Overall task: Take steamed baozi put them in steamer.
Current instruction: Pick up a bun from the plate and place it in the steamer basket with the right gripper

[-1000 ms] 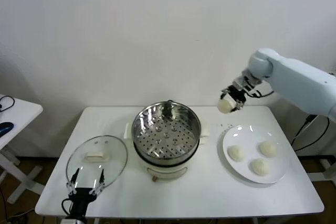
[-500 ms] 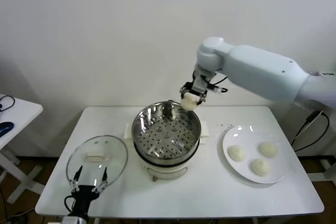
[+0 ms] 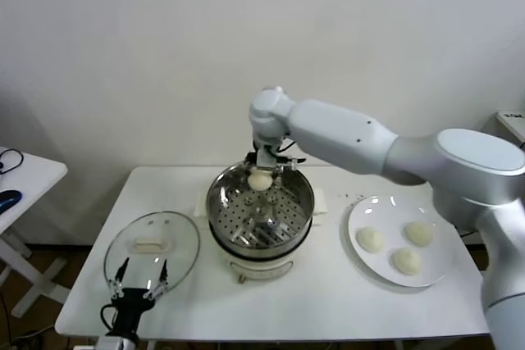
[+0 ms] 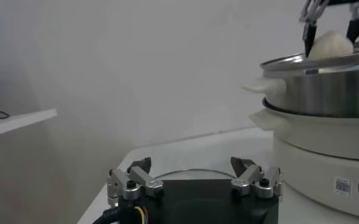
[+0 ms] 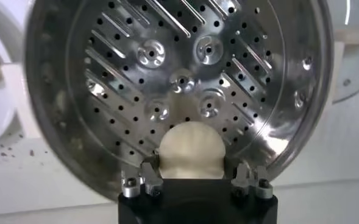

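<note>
My right gripper (image 3: 260, 176) is shut on a cream-white baozi (image 3: 259, 180) and holds it above the far rim of the steel steamer (image 3: 305, 202). In the right wrist view the baozi (image 5: 191, 150) sits between the fingers over the perforated steamer floor (image 5: 173, 79), which holds no bun. Three more baozi (image 3: 369, 239) (image 3: 418, 233) (image 3: 405, 261) lie on a white plate (image 3: 439, 272) to the steamer's right. My left gripper (image 3: 136, 279) is open and empty at the table's front left, over the lid's near edge. The left wrist view shows the steamer (image 4: 325, 97) and the held baozi (image 4: 329, 45) farther off.
A round glass lid (image 3: 152, 247) with a white knob lies flat left of the steamer. A second white table (image 3: 25, 178) stands at the far left. A wall runs close behind the table.
My right arm has swung left with the baozi, from beside the plate to over the steamer, and lowered towards its rim. The left arm has barely moved.
</note>
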`<state>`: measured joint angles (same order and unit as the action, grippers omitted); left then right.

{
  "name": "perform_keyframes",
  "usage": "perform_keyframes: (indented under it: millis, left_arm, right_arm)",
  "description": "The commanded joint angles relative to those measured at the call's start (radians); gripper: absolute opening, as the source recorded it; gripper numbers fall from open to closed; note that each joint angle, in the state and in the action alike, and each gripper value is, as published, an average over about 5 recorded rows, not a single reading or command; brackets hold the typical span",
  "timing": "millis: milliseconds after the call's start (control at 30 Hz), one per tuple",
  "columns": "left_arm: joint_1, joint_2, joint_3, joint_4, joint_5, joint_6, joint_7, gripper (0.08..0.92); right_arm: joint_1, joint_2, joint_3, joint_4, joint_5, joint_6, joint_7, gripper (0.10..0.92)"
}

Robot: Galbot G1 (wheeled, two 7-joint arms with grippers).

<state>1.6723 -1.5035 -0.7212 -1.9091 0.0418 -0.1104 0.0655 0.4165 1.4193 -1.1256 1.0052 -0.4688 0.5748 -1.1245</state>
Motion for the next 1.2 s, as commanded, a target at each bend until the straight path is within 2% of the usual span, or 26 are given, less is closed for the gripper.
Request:
perform_keyframes:
  millis: [33, 467, 1200]
  left_arm:
    - [0.001, 0.004, -0.004, 0.002, -0.002, 0.0, 0.002, 0.823]
    - [0.005, 0.006, -0.006, 0.005, 0.001, -0.002, 0.002, 0.823]
    - [0.009, 0.005, -0.003, 0.017, 0.004, -0.006, 0.002, 0.823]
  right_arm:
    - [-0.061, 0.072, 0.016, -0.077, -0.094, 0.031, 0.004, 0.679]
    - [-0.033, 0.02, -0.019, -0.016, -0.009, 0.01, -0.013, 0.679]
    - [-0.026, -0.011, -0.035, 0.005, 0.009, 0.001, -0.007, 0.693]
